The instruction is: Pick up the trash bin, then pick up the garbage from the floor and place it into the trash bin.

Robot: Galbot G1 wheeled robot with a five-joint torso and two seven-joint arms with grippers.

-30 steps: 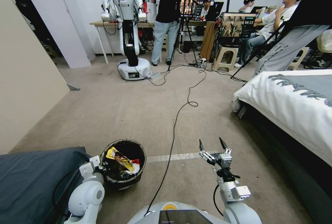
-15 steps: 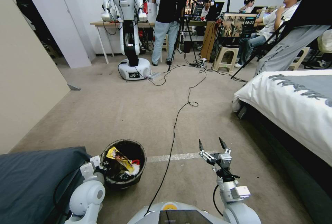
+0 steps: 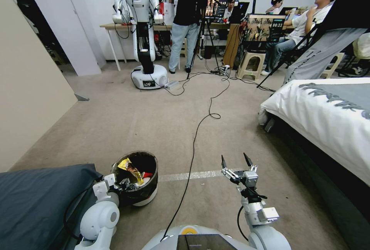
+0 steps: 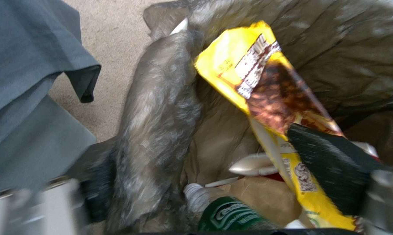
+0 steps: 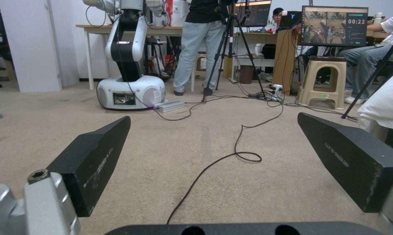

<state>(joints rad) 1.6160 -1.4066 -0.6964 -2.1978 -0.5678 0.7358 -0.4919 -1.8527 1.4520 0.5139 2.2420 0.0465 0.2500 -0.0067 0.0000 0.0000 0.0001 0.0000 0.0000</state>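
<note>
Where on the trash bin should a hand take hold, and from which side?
Grip the trash bin by its rim on the robot's side, coming from above, one finger inside, one outside. The round body looks too wide to span, but the thin liner-covered wall should fit a pinch. The left hand lets go there, the bin tilted; the right hand hangs open, apart.

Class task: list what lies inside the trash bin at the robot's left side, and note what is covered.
Inside the trash bin: a yellow snack wrapper, a green-labelled bottle, brown paper and something white. The left gripper releases its rim. The bin's bottom is covered.
</note>
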